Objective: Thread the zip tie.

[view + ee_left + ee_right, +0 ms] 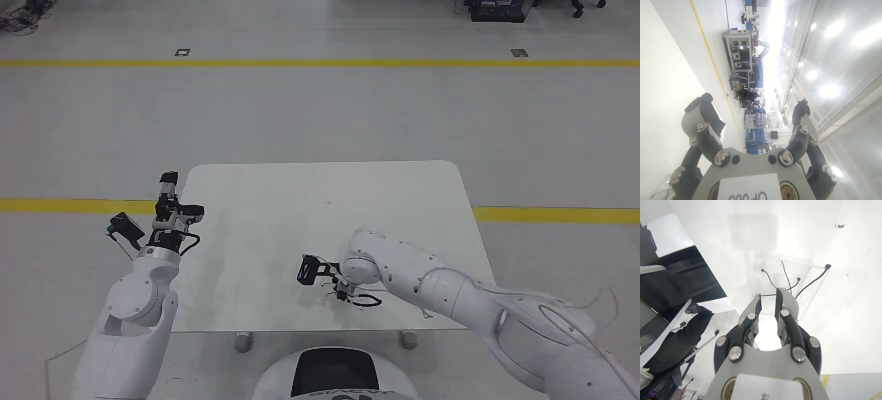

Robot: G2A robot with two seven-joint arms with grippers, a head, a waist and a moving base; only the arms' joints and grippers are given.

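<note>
Several black zip ties [785,273] lie loose in a shallow clear tray [811,298] on the white table [330,200]. My right gripper [768,300] is open a narrow gap, its tips just above the tray's near part. One thin tie strand runs across under the tips, and nothing is gripped between the ribbed pads [778,298]. From above, this gripper [343,288] is at the table's near middle, with the zip ties [366,299] beside it. My left gripper [753,100] is wide open and empty. It is raised off the table's left edge [176,203], pointing level and away.
The table's far half and right side are bare white surface. A small brown speck [839,226] marks the tabletop beyond the tray. The table's near edge [702,262] runs close by the right gripper, with dark robot parts below it.
</note>
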